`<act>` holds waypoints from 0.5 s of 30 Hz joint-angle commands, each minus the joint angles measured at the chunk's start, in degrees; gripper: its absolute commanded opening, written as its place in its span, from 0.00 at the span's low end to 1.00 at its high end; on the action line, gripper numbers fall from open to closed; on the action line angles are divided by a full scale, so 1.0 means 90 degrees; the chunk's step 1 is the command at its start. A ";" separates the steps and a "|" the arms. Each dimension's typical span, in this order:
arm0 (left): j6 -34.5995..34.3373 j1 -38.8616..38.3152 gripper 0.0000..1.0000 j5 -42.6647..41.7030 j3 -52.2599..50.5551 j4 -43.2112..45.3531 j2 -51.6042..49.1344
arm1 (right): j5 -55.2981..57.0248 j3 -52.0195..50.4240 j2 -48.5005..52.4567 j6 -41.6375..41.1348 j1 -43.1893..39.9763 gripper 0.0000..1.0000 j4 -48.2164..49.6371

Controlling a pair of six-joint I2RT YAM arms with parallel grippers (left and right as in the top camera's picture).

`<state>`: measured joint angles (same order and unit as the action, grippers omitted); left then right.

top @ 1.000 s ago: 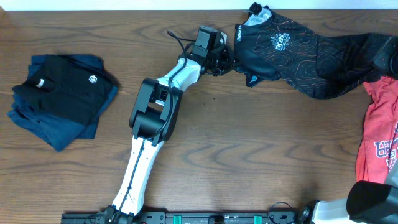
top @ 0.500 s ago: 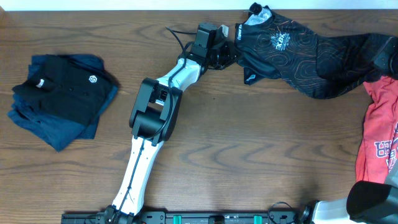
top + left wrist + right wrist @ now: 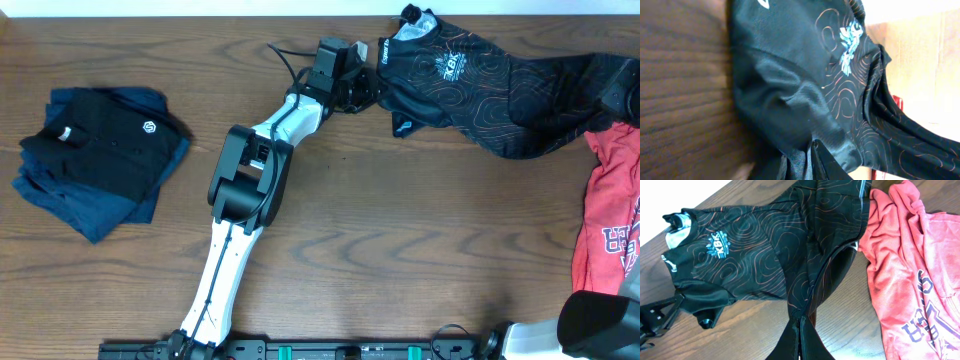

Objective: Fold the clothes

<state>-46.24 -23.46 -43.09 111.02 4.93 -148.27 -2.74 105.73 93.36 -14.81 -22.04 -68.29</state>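
The black jersey (image 3: 470,80) with thin orange contour lines lies bunched along the table's far edge, stretching to the right. My left gripper (image 3: 368,95) sits at its left sleeve. In the left wrist view the left gripper (image 3: 802,166) pinches a fold of the jersey (image 3: 805,90)'s mesh fabric between nearly closed fingers. My right gripper (image 3: 800,332) is shut on a gathered strip of the jersey (image 3: 755,255), which rises from the table toward it. The light-blue chest print faces up.
A red T-shirt (image 3: 610,220) with white print lies crumpled at the right edge, right beside the jersey. A folded black polo on dark blue clothes (image 3: 100,150) sits at the left. My left arm (image 3: 245,190) runs diagonally across the table's middle.
The left gripper has shifted slightly toward the far edge, drawing the jersey's left sleeve with it. The rest of the jersey and the right side look unchanged.
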 commanded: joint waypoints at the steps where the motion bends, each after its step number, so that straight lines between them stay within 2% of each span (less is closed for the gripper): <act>1: 0.0185 0.0036 0.17 0.0058 -0.0019 -0.0019 0.0223 | 0.0046 0.0012 -0.0046 0.0085 0.0041 0.01 -0.0007; 6: 0.0185 0.0049 0.17 0.0542 -0.0019 -0.0012 0.0223 | 0.0049 0.0012 -0.0046 0.0085 0.0041 0.01 -0.0007; 13: 0.0187 0.0049 0.17 0.0636 -0.0019 0.0044 0.0223 | 0.0049 0.0012 -0.0046 0.0085 0.0041 0.01 -0.0005; 14: 0.0187 0.0049 0.16 0.0712 -0.0019 0.0068 0.0223 | 0.0049 0.0012 -0.0046 0.0083 0.0041 0.01 -0.0007; 15: 0.0189 0.0049 0.10 0.0746 -0.0019 0.0117 0.0223 | 0.0046 0.0012 -0.0046 0.0085 0.0041 0.01 -0.0007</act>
<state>-45.95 -23.38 -38.30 111.02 5.28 -148.27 -2.74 105.73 93.36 -14.81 -22.04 -68.31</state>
